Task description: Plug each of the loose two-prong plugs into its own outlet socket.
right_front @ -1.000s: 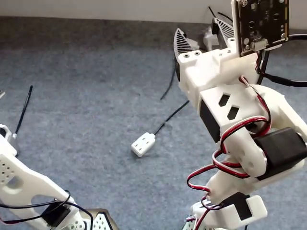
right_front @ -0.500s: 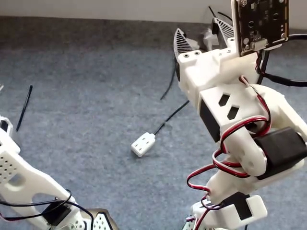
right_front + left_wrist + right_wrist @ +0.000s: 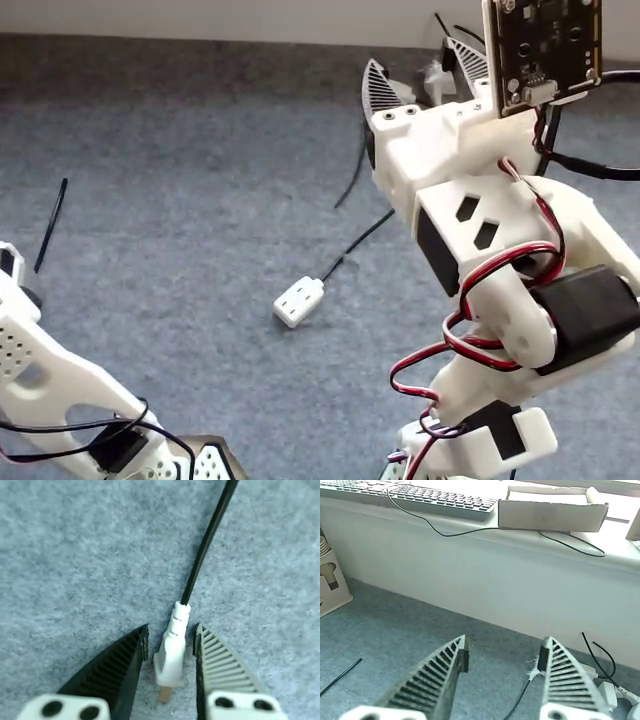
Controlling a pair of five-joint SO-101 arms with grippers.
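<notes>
A white two-prong plug (image 3: 169, 657) lies on the grey carpet, its black cord (image 3: 205, 545) running away from it. My left gripper (image 3: 171, 629) is open and straddles the plug, one finger on each side with a small gap. From the high view that cord (image 3: 50, 225) shows at the left edge beside the left arm. The white outlet socket (image 3: 299, 300) lies mid-carpet on its own black cord. My right gripper (image 3: 410, 52) is raised at the far side, open and holding nothing (image 3: 505, 639). Another small white plug (image 3: 534, 670) lies by the wall.
A white wall (image 3: 485, 580) bounds the far edge of the carpet, with white adapters and cords (image 3: 610, 690) at its foot. The right arm's body (image 3: 500, 260) looms over the right half of the high view. Open carpet surrounds the socket.
The left arm has shifted slightly at the left edge of the high view. The right arm and the socket have not moved.
</notes>
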